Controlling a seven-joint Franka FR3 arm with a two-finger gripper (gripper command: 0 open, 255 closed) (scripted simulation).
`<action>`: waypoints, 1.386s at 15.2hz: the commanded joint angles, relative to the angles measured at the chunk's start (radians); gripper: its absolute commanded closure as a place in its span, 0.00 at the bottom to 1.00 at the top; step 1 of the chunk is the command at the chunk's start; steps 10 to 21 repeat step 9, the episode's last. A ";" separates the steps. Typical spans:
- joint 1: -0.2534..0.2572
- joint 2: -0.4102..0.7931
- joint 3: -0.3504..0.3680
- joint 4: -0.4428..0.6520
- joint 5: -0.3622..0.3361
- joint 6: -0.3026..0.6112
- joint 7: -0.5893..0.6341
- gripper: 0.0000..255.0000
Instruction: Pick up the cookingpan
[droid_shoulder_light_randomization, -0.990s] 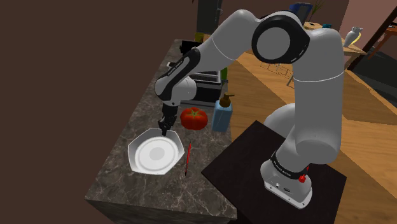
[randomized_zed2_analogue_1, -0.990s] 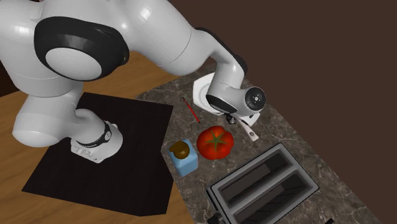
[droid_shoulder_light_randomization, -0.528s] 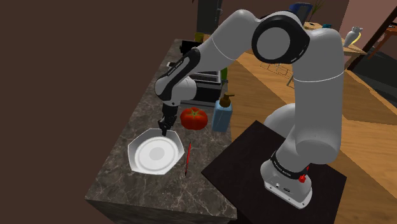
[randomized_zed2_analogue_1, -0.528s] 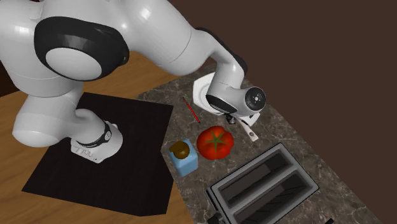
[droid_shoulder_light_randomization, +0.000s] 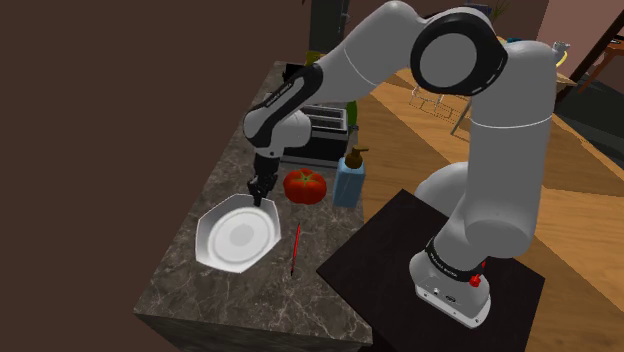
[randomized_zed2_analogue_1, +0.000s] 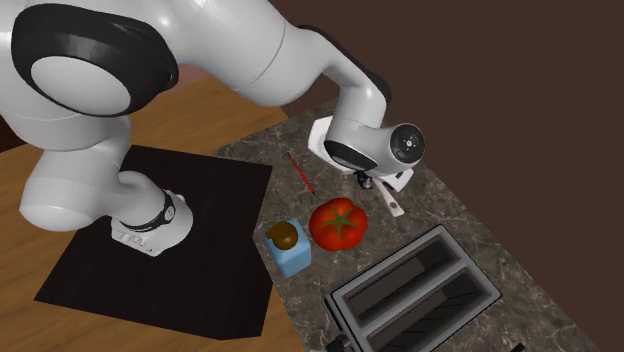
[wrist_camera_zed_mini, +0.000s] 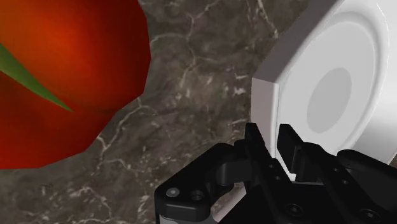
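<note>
Where jaws pinch rim of white cookingpan (droid_shoulder_light_randomization: 238, 235), closed tight on its wall, cookingpan sits tilted over dark marbled desk (droid_shoulder_light_randomization: 190, 280), gripped side raised. Tomato (droid_shoulder_light_randomization: 304, 185) near jaws; red stick (droid_shoulder_light_randomization: 296, 248) lies just beside cookingpan.

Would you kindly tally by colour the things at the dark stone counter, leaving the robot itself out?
Red: 2, the tomato and the thin stick
White: 1, the pan
Blue: 1, the container with a brown top
Dark: 1, the toaster
Total: 5, not counting the things behind the toaster
</note>
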 joint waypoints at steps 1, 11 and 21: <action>0.000 -0.022 -0.003 0.000 -0.006 -0.018 0.011 1.00; 0.001 -0.085 -0.010 0.000 -0.028 -0.076 0.047 1.00; 0.001 -0.085 -0.010 0.000 -0.028 -0.076 0.047 1.00</action>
